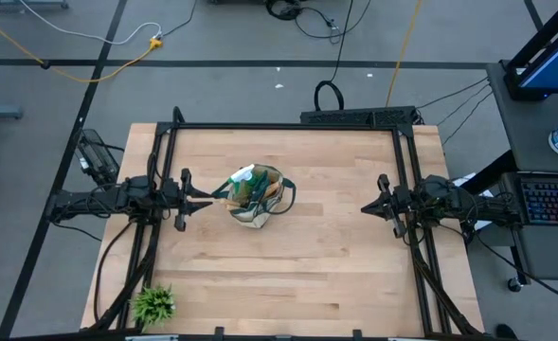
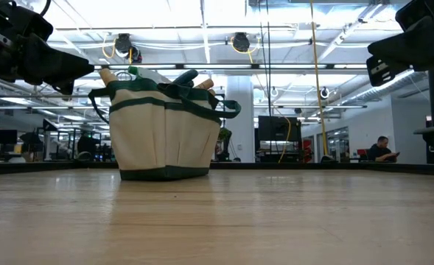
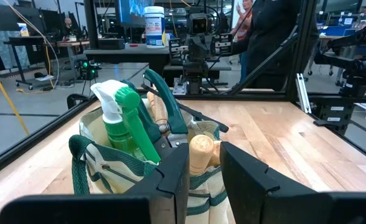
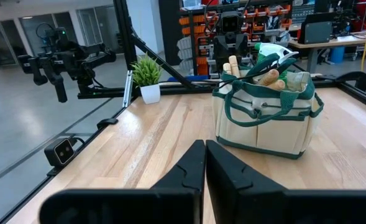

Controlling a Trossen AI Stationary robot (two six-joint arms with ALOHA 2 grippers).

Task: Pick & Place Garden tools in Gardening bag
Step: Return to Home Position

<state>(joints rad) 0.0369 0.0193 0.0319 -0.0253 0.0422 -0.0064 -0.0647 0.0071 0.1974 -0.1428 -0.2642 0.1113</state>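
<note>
Seen from above, a small leafy plant (image 1: 153,303) is sitting at the 7 o'clock corner of the wooden table (image 1: 307,275), well apart from everything else. My left gripper (image 1: 203,199) is hovering above the table at the 9 o'clock side of the gardening bag (image 1: 252,220), just beside it and not touching. Its fingers (image 3: 173,171) are standing a narrow way apart and gripping nothing. Looking past them, I am seeing the bag's green-trimmed rim (image 3: 102,165) close ahead, with the green spray bottle (image 3: 123,121) standing in it. The green-handled shears (image 3: 164,102) are leaning beside the bottle, and a rounded wooden handle (image 3: 200,149) is poking up next to them. The bag is standing upright a little toward 11 o'clock from the table's middle (its green base is resting flat on the wood in the low view). Tool ends are sticking out of its mouth. My right gripper (image 1: 367,206) is hanging at the bag's 3 o'clock, well apart from it. Its fingers (image 4: 192,163) are pressing together with nothing between them, and they are pointing toward the bag.
</note>
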